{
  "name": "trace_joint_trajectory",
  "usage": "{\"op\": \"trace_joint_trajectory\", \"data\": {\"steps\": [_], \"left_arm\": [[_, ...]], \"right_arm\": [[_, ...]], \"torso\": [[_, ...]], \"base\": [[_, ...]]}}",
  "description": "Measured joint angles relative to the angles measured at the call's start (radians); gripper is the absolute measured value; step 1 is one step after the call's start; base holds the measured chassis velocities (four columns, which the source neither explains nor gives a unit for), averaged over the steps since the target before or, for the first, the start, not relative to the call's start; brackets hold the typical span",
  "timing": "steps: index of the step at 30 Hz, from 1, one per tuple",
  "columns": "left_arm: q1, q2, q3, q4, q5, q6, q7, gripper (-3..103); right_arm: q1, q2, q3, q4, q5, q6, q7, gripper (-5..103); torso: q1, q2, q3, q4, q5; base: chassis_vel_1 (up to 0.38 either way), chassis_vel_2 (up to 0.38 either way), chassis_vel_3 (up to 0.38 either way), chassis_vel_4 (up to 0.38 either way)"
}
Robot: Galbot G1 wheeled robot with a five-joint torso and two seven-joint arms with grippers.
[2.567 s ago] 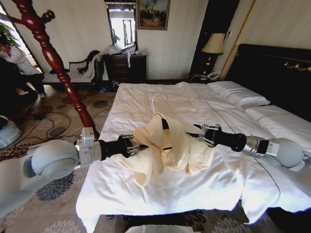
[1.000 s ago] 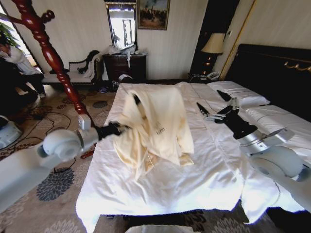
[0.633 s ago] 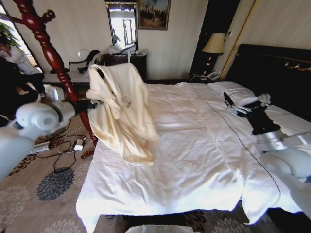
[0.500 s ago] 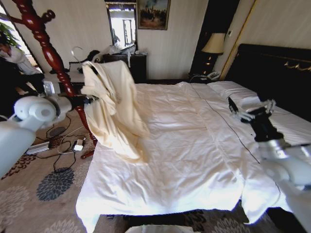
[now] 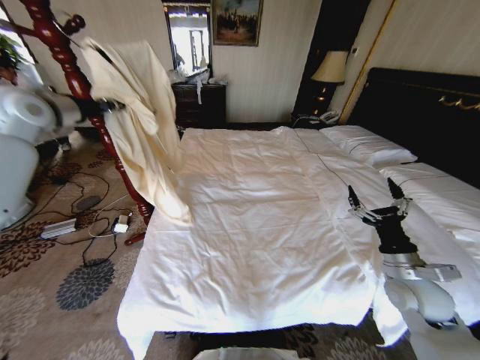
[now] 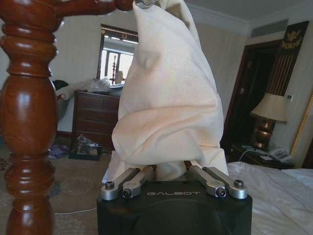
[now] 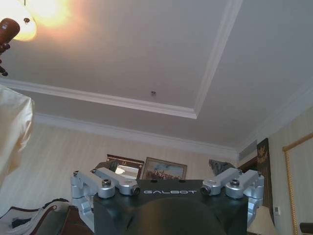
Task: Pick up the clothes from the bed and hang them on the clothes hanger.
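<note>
The bed lies bare of clothing across the middle of the head view, its white duvet wrinkled. Off its left side stands a red wooden coat stand, and the matter to settle is how the load sits against that post. The clothes hang in the air off the bed's left edge, long axis running almost straight down, the top bunched level with the stand's upper arms and the hem trailing toward the corner of the mattress. In the left wrist view the cloth drapes directly ahead of the gripper, with the turned post just beside it. A glint of metal at the very top may be the hook of the clothes hanger, though it is too cropped to be sure, and whether it has caught on the stand I cannot tell.

The left gripper is raised beside the stand, its fingers closed into the fabric. The right gripper waits well apart, low over the bed's right half, pointing up with fingers spread and empty.
</note>
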Motion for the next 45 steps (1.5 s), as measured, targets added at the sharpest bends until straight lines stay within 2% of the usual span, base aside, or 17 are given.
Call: {"op": "trace_joint_trajectory", "data": {"steps": [7,13,19,22,27,39,45], "left_arm": [[-0.031,-0.009,0.005,0.085,0.021,0.0,0.021,16],[-0.094,-0.079,0.039,0.207,0.051,0.0,0.032,16],[-0.183,-0.172,0.084,0.314,0.089,-0.002,0.006,16],[-0.202,-0.188,0.095,0.334,0.1,-0.003,-0.004,16],[-0.232,-0.191,0.124,0.379,0.11,-0.004,-0.013,16],[-0.295,-0.175,0.227,0.481,0.11,-0.005,0.018,16],[-0.308,-0.19,0.243,0.51,0.116,-0.005,0.024,16]], "right_arm": [[-0.008,0.025,-0.007,0.0,-0.018,0.0,0.002,100],[-0.017,0.055,-0.017,-0.001,-0.041,0.009,0.001,100],[-0.031,0.078,-0.013,-0.002,-0.055,0.033,-0.001,100],[-0.036,0.085,-0.011,-0.006,-0.058,0.045,-0.002,100],[-0.043,0.089,-0.006,-0.02,-0.065,0.07,-0.004,100],[-0.05,0.091,-0.005,-0.025,-0.073,0.092,-0.007,100],[-0.059,0.107,-0.004,-0.031,-0.079,0.109,-0.011,100]], "torso": [[0.0,0.0,0.0,0.0004,-0.0002],[0.0,0.0,0.0,0.0001,-0.0001],[0.0,0.0,0.0,-0.0004,0.0003],[0.0,0.0,0.0,-0.0005,0.0003],[0.0,0.0,0.0,0.0005,-0.0001],[0.0,0.0,0.0,0.0,0.0],[0.0,0.0,0.0,0.0003,-0.0002]], "base": [[0.0,0.0,0.0,0.0],[0.0,0.0,0.0,0.0],[0.0,0.0,0.0,0.0],[0.0,0.0,0.0,0.0],[0.0,0.0,0.0,0.0],[0.0,0.0,0.0,0.0],[0.0,0.0,0.0,0.0]]}}
